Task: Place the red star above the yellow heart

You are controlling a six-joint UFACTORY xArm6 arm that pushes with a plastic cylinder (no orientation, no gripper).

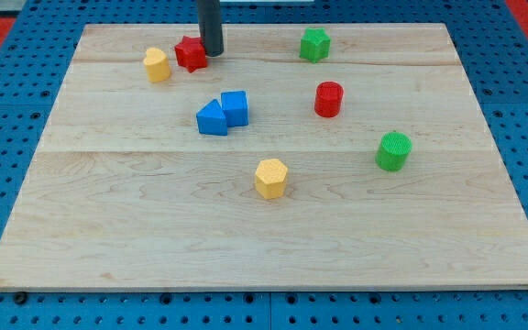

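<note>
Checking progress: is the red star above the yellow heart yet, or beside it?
Beside it. The red star sits just right of the yellow heart, only slightly higher, with my tip against its right side.

Red star [190, 53] has yellow heart [157, 64] just beside, at its 9 o'clock; my tip [212, 52] right at its 3. Mid-desk [108, 238], blue cube [235, 107] touches blue wedge [213, 118]; yellow hexagon [270, 178] at their 5, red cylinder [328, 99] at 3.
</note>
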